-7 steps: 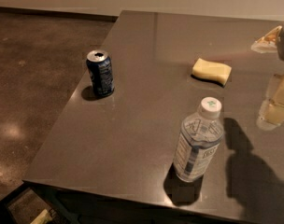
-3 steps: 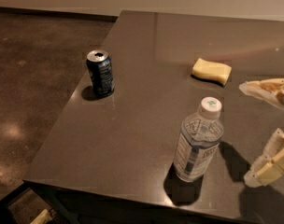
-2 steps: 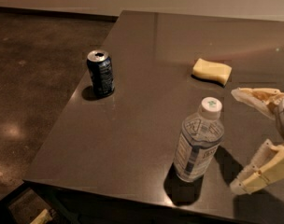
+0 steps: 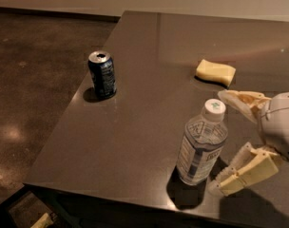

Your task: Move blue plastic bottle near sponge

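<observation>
The blue plastic bottle (image 4: 200,148) stands upright near the table's front edge, clear and ribbed with a white cap and a white-and-blue label. The pale yellow sponge (image 4: 216,72) lies flat behind it, further back on the table. My gripper (image 4: 220,144) comes in from the right, just right of the bottle. Its two cream fingers are spread wide: one fingertip (image 4: 228,98) near the cap, the other (image 4: 221,186) low beside the bottle's base. It holds nothing.
A dark blue soda can (image 4: 102,74) stands upright at the left of the dark table (image 4: 149,108). The table's left and front edges drop to a brown floor (image 4: 35,80). A small pale object (image 4: 42,220) lies on the floor below the front corner.
My gripper has moved down and left from the right edge of the view toward the bottle, its fingers spread. The bottle, sponge and can have not moved.
</observation>
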